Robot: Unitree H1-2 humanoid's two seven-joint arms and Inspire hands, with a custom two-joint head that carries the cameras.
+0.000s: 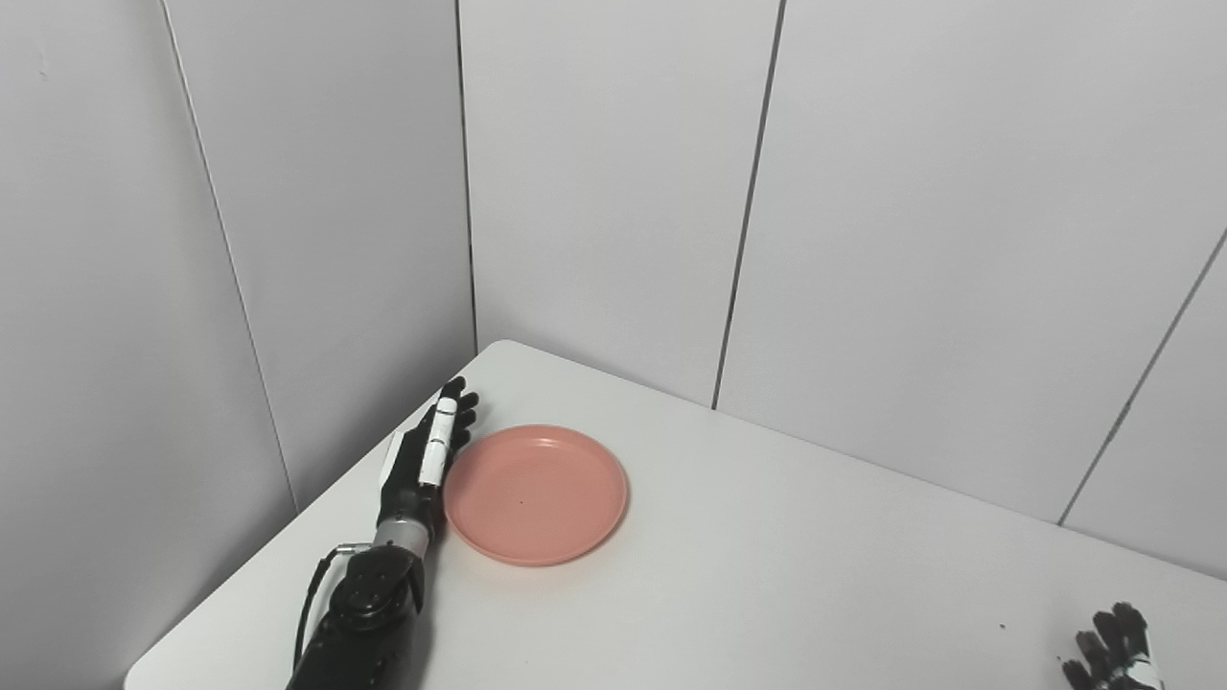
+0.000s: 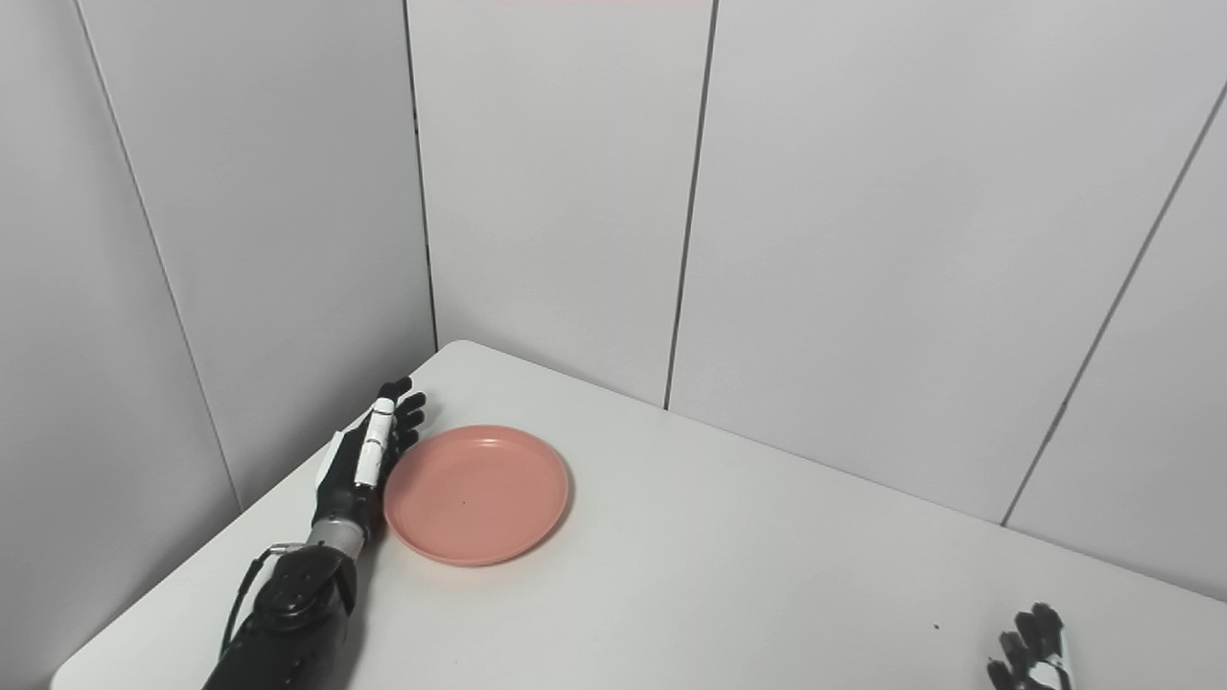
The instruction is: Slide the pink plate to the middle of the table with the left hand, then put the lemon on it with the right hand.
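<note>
At the table's [image 1: 767, 575] near right edge, the right hand [image 1: 1112, 656] shows only its fingertips, so whether it is released or clenched cannot be told. Farther back, near the left edge and far corner, the left hand [image 1: 422, 460] lies flat with fingers extended, grasping nothing, its side touching the rim of the empty pink plate [image 1: 535, 494].

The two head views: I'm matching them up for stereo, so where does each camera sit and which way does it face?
Left eye view: on the head, looking down at the white table and the grey wall panels behind; shows the left hand beside the round pink plate and the right hand at the bottom edge.
Right eye view: a little to the right, facing the same way; shows both hands too.
Shared: the table, plate, walls and both hands. No lemon shows in either.
</note>
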